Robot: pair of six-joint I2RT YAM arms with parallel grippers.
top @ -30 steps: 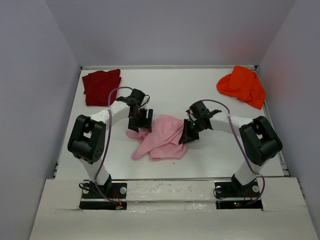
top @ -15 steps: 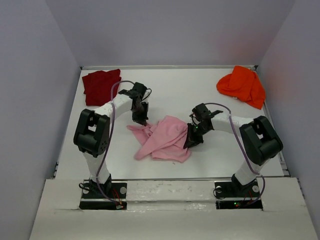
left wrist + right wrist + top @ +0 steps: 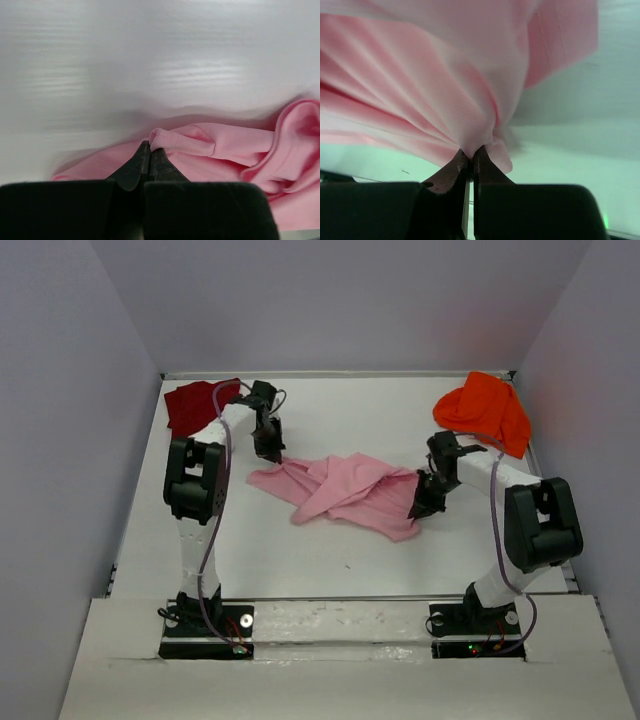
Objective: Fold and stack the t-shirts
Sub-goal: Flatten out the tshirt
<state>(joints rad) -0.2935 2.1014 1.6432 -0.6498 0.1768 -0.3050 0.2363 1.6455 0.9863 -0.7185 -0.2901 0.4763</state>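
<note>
Two claws show, and both are pinched tight shut on the one pink shirt point(image 3: 345, 495). At one end the left claw point(image 3: 149, 150) has a folded edge of it between its tips, and at the other end the right claw point(image 3: 469, 152) bites a bunch of cloth. That shirt lies crumpled in the middle of the white table point(image 3: 350, 420), spread between them. There are three shirts: the pink one, one dark red shirt point(image 3: 195, 405) at the far left corner, and one orange shirt point(image 3: 485, 410) heaped at the far right corner, both apart from the pink one
</note>
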